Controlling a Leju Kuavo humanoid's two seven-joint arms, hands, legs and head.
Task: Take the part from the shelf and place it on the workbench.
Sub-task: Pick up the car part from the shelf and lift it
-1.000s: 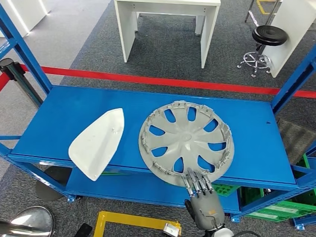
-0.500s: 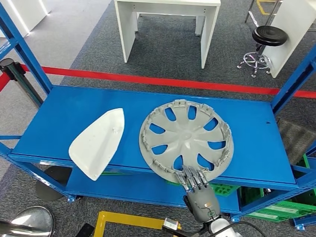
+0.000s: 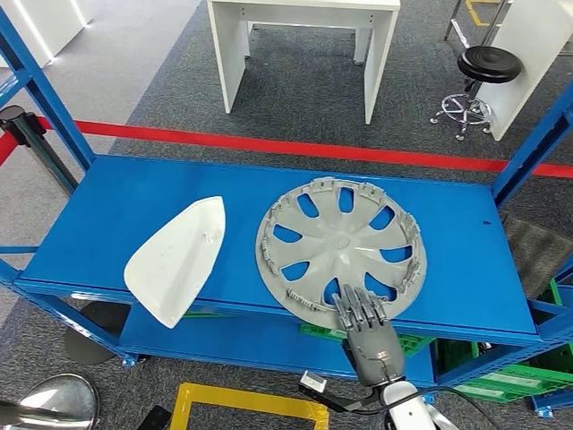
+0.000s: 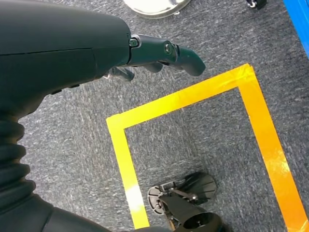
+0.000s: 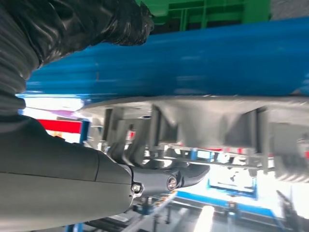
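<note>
Flat on the blue metal shelf (image 3: 101,210), near its front edge: a round grey plastic wheel cover (image 3: 341,251), beside a white teardrop-shaped plastic panel (image 3: 177,258). Laid over the cover's near rim with fingers spread, the right hand (image 3: 368,331), thumb below the rim in the wrist view, grip uncertain. Hanging over grey carpet with yellow floor tape (image 4: 189,96), the left hand (image 4: 109,53), empty, fingers loosely extended.

One grey wheel cover (image 3: 340,248), one white panel part (image 3: 176,258), one blue shelf (image 3: 466,260), one white table (image 3: 302,45), one black stool (image 3: 481,79), two green crates (image 3: 513,376), one yellow floor frame (image 3: 246,403), one red barrier belt (image 3: 270,143)
</note>
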